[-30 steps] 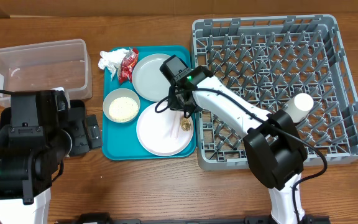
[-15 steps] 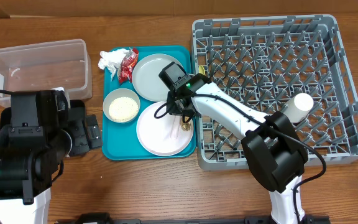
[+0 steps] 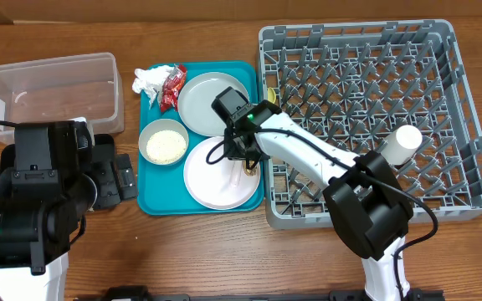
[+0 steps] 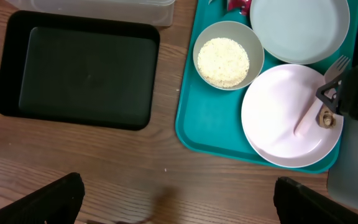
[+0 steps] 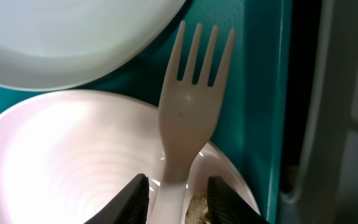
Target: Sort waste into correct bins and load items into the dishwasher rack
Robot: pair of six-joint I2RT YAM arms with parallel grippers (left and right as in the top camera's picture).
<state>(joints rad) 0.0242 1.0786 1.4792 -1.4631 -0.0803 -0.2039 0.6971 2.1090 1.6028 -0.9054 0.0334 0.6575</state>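
My right gripper (image 5: 178, 186) stands low over the white-pink plate (image 3: 210, 182), open, one finger on each side of the white fork's (image 5: 191, 124) handle with a narrow gap on both sides. The fork's tines point off the plate's rim over the teal tray. A tiny brown morsel (image 5: 197, 208) lies on the plate by the right finger. The grey-blue plate (image 3: 203, 104), the grey bowl (image 3: 163, 143) of rice grains, the white napkin (image 3: 149, 81) and the red wrapper (image 3: 172, 86) lie on the same tray. My left gripper (image 4: 179, 205) hangs open above bare wood.
The teal tray (image 3: 153, 199) sits between the bins and the dishwasher rack (image 3: 358, 33), where a white cup (image 3: 405, 142) lies on the pegs. The clear tub (image 3: 48, 88) is at the far left, with the black tray (image 4: 79, 78) in front of it, below my left arm.
My right gripper has shifted slightly toward the near table edge over the white-pink plate and its jaws have narrowed a little around the fork handle. The left arm has not moved.
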